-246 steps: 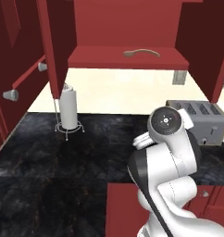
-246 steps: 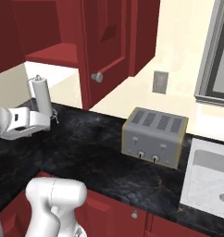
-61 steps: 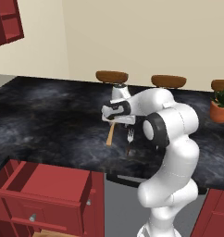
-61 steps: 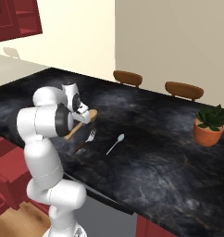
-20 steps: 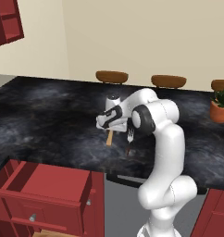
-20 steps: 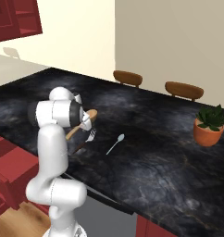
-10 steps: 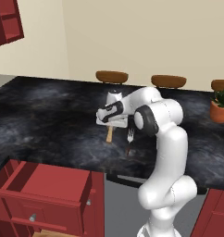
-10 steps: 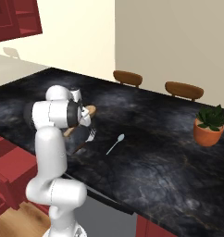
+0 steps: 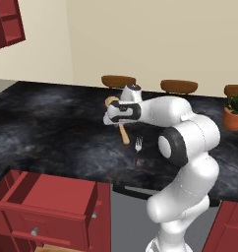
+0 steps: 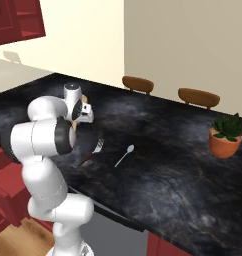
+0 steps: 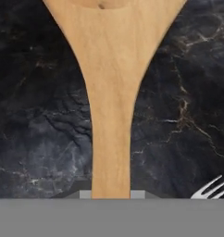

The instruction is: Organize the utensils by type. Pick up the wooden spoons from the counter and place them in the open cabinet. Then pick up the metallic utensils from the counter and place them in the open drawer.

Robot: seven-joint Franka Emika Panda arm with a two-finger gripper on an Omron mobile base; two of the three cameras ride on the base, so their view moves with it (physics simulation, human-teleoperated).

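The tan wooden spoon (image 9: 123,133) lies along the black counter (image 9: 52,128), its round bowl toward the far side. My gripper (image 9: 117,119) reaches down over it and is shut on its neck, just below the bowl. In the hand view the wooden spoon (image 11: 111,92) runs straight down the middle into the bottom edge. I cannot tell whether it is off the stone. The silver fork (image 9: 137,148) with a dark handle lies just right of the spoon's handle, its tines (image 11: 211,187) at the hand view's lower right. The small silver spoon (image 10: 124,155) lies further right. The open drawer (image 9: 42,221) juts out low on the left.
Three brown stool tops (image 9: 118,80) line the counter's far edge. A potted plant (image 10: 226,135) stands at the right end. A red wall cabinet (image 10: 15,20) hangs at the upper left. The robot's own arm (image 9: 187,142) rises beside the fork.
The jaws have closed on the wooden spoon within the last second. The hand has shifted together with it; fork and small spoon lie as before.
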